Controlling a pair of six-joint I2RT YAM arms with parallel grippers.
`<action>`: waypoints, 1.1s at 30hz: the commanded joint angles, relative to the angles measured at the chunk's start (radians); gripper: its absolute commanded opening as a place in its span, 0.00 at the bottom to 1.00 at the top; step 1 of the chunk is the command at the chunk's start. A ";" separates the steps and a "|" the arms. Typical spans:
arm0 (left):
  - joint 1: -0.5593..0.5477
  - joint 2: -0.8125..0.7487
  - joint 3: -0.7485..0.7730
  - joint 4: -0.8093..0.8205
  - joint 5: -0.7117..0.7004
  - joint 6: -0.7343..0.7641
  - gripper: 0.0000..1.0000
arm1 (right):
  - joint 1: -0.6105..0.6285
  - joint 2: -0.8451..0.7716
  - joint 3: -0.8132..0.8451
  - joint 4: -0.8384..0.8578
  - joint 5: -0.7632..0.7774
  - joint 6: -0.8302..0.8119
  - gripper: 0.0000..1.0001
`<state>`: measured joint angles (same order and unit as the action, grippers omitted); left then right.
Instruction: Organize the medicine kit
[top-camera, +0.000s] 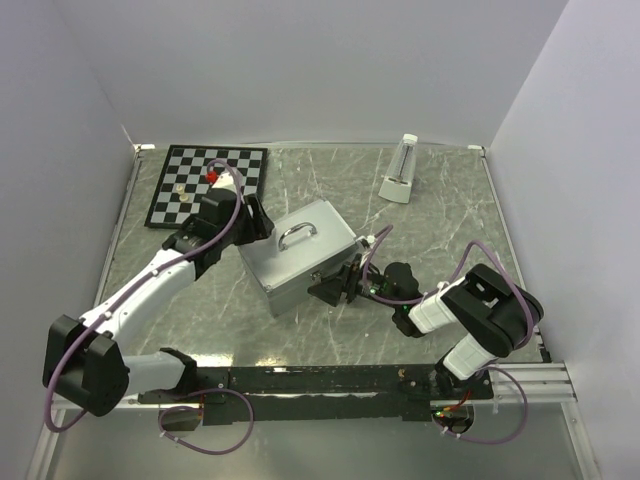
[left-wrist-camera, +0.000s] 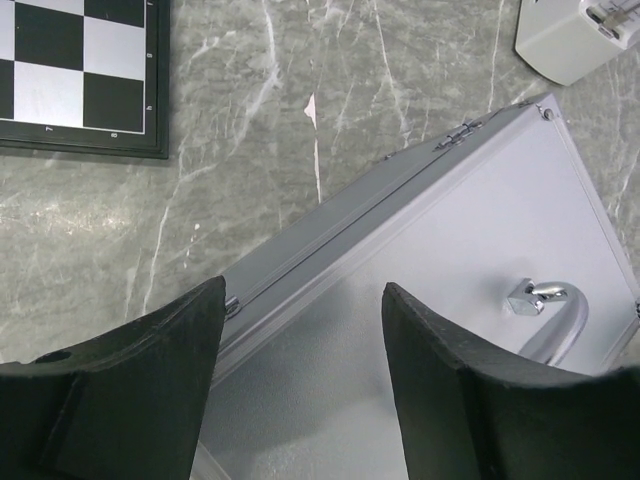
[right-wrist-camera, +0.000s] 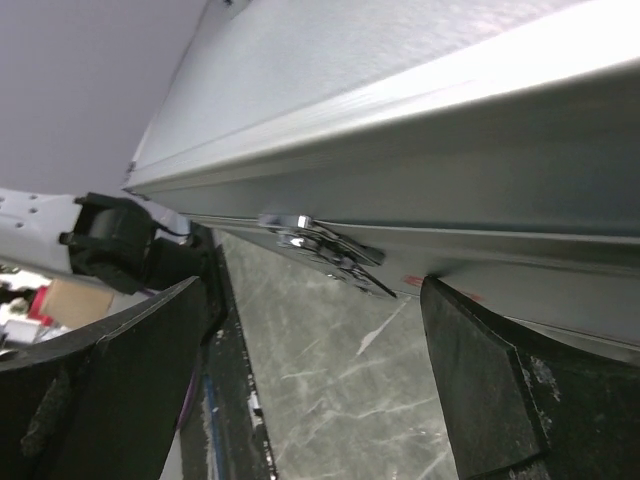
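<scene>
Here, the closed kit (top-camera: 300, 255) sits on the table (top-camera: 430, 250), a chessboard (top-camera: 205, 185) just behind its left corner. The left gripper (top-camera: 255, 222) hovers over its hinge (left-wrist-camera: 455, 131) edge and the right gripper (top-camera: 340, 283) faces its latch (right-wrist-camera: 330, 250); both have their fingers apart. Rigid, smooth, probably slippery metal: the handle (top-camera: 297, 234) looks the safest hold.

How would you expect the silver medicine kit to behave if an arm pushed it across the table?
Probably rigid: the medicine kit shows flat metal panels and straight edges, so it should not flex. Its smooth shell on the smooth table would likely slide, perhaps pivoting if pushed off-centre. Sitting on a broad base, it seems unlikely to tip.
</scene>
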<state>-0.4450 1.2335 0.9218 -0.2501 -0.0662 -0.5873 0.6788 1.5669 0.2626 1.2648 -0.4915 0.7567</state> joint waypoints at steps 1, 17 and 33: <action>-0.009 -0.054 0.012 -0.021 -0.021 0.001 0.69 | 0.013 -0.031 -0.014 0.042 0.086 -0.043 0.94; -0.009 0.011 -0.012 -0.005 -0.003 0.004 0.68 | 0.021 0.059 0.026 0.226 -0.016 0.009 0.89; -0.009 0.018 -0.049 0.028 0.020 -0.006 0.68 | 0.034 0.018 0.000 0.301 0.027 0.018 0.87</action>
<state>-0.4484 1.2415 0.9024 -0.2119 -0.0772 -0.5861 0.6971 1.6123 0.2638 1.2991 -0.4881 0.7692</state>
